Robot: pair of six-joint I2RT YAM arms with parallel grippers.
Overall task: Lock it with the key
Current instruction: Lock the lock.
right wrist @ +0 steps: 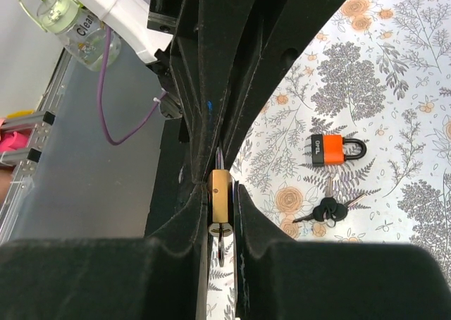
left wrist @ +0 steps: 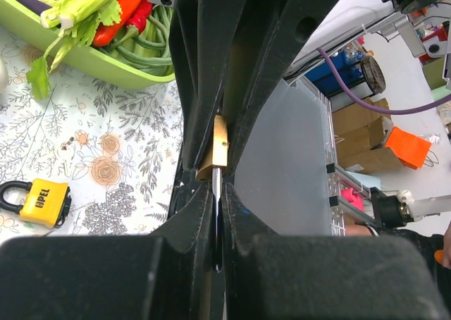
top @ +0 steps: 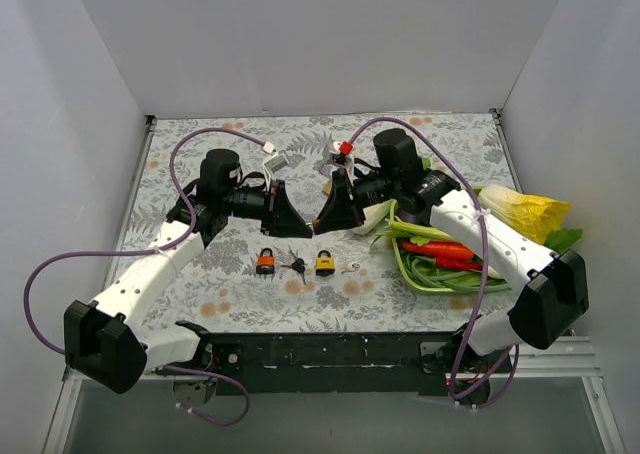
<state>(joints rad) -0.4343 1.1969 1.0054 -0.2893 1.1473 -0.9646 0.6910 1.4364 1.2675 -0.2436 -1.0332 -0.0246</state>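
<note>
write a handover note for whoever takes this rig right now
Left hand: shut on the key, blade pointing into the base of the brass padlock.
Right hand: shut on the brass padlock, held in the air facing the left hand.
On the table: orange padlock, spare keys and yellow padlock, lying apart.
Done: key and padlock both grasped, blade at the keyhole; how deep it sits cannot be told.
Left: seat the key fully, turn it to lock.
</note>
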